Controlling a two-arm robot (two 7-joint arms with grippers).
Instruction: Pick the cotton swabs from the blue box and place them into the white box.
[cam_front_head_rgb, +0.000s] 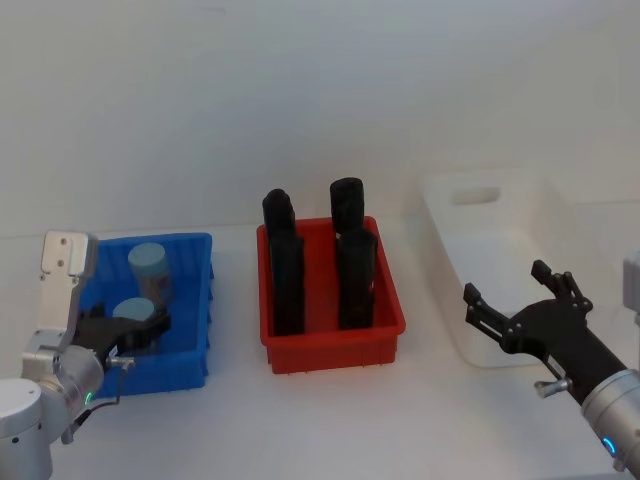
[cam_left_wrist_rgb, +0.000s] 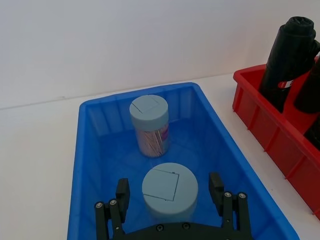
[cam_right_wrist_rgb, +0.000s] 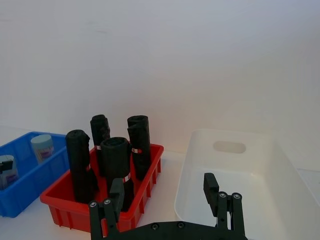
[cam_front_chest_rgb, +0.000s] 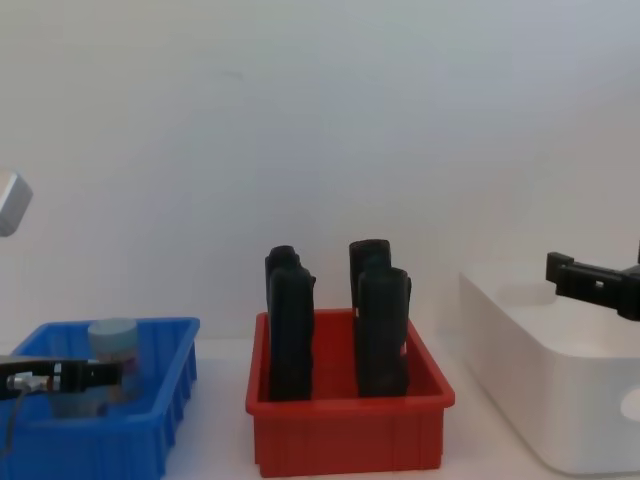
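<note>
Black rolls (cam_front_head_rgb: 285, 270) in the centre red bin (cam_front_head_rgb: 335, 345) stand between my left claw (cam_left_wrist_rgb: 169, 185) and the white box (cam_front_chest_rgb: 520, 370). Lower-frame desk (cam_front_head_rgb: 330, 420) lies open.

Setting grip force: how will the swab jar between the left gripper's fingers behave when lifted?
Probably rigid: the near jar is a lidded cylinder, unlikely to crush. Likely light, since its twin shows only thin sticks inside. Its round wall might slip or twist between the open left gripper's fingers. The right gripper hangs open at the white box.
</note>
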